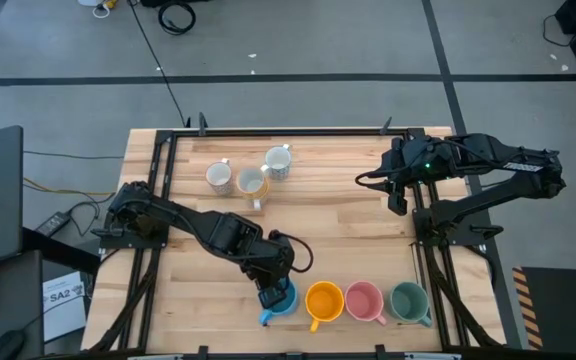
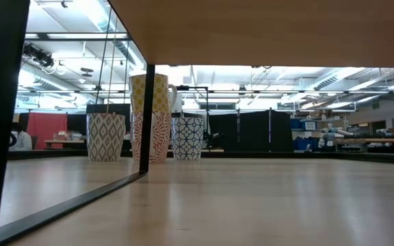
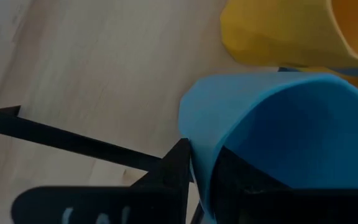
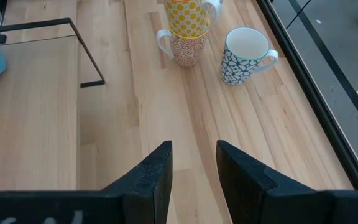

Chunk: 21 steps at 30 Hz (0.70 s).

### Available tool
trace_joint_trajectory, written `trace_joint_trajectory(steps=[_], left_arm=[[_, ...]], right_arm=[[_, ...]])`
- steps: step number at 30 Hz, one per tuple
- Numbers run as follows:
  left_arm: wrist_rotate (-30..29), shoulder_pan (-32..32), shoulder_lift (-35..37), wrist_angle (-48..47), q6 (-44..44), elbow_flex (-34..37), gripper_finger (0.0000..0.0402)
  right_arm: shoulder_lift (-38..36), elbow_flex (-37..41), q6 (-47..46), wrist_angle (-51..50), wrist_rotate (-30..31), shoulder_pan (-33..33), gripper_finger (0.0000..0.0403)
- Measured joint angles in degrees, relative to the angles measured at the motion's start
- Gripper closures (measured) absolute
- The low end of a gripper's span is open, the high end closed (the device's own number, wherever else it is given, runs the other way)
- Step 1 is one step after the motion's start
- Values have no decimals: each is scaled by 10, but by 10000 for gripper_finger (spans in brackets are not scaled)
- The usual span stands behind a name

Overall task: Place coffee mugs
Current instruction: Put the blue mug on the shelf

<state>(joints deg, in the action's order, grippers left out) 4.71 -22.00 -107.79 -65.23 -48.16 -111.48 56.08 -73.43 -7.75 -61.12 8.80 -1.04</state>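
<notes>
Four plain mugs stand in a row near the table's front edge: blue [image 1: 284, 298], orange [image 1: 324, 300], pink [image 1: 364, 300] and green [image 1: 408, 300]. My left gripper [image 1: 271, 292] slants down onto the blue mug [image 3: 291, 130], its fingers closed on the mug's wall. At the far middle stand patterned white mugs [image 1: 218, 176] [image 1: 279, 160]. Between them, a yellow-patterned mug [image 2: 149, 92] sits stacked in another [image 2: 150, 140]. My right gripper [image 4: 192, 163] hangs open above the table's right side, with nothing between its fingers. My left gripper has one finger [image 3: 178, 163] outside the blue mug's wall at the rim [image 3: 199, 163] and the other finger [image 3: 238, 177] inside the mug. The fingers slant down from above and from the table's left. The mug stands upright on a raised wooden shelf. The fingers pinch the wall.
The orange mug [image 3: 291, 31] stands close beside the blue one. A thin black frame [image 4: 86, 56] stands on the tabletop, and black rails [image 1: 163, 165] run along the table's sides. Bare wood [image 1: 338, 215] lies between the far mugs and the front row.
</notes>
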Motion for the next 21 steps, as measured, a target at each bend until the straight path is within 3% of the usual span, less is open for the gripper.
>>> trace_joint_trajectory(steps=[5, 15, 21], left_arm=[[2, 0, 0, 3, -1, 0, 339], [2, 0, 0, 13, -1, 0, 269], [9, 0, 0, 13, -4, 0, 247]], right_arm=[[0, 0, 0, 0, 0, 0, 272], [0, 0, 0, 0, 0, 0, 273], [0, 0, 0, 0, 0, 0, 272]])
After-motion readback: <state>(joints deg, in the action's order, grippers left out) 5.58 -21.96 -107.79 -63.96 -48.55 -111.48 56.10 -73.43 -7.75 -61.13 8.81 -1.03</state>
